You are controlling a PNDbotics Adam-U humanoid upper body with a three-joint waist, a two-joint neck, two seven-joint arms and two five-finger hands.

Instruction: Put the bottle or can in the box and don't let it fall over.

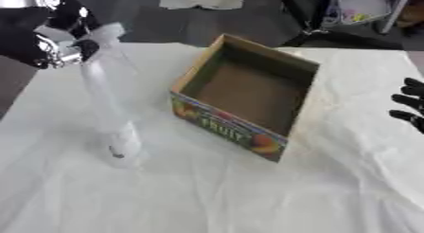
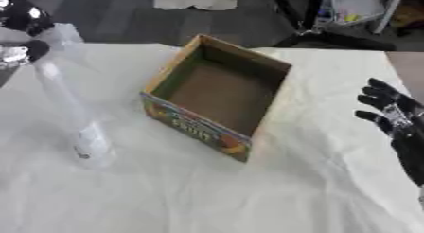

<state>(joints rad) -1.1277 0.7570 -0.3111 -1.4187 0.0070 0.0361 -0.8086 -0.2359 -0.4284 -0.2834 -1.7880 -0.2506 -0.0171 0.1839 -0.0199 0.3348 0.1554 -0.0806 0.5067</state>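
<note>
Nearest: wide stretch of bench [image 1: 215,199], white-covered, wrinkled, open from side to side.

Left of middle: clear bottle [image 1: 112,109], tall and slim, see-through plastic, pale band low on its body, pale top; leaning, foot toward the near side, top tilted away to the far left. Foot on or just above the cover; cannot tell which. Open cloth all round the foot, with a clear strip between bottle and box.

At the bottle's top: left robot hand [image 1: 58,42], black with silver parts, fingers curled round the neck, reaching in from the far left corner, close to the bench's left edge.

Middle: cardboard box [image 1: 248,92], open on top, brown inside, nothing seen in it, turned cornerwise to the bench. Near wall printed with fruit pictures and the word FRUIT. Far corner near the bench's far edge.

Right side: right robot hand [image 2: 397,118], black, fingers spread and straight, holding nothing, well apart from the box, with bare cloth between.

Beyond the far edge: dark floor [image 1: 157,19], a pale cloth heap, dark stand legs.
</note>
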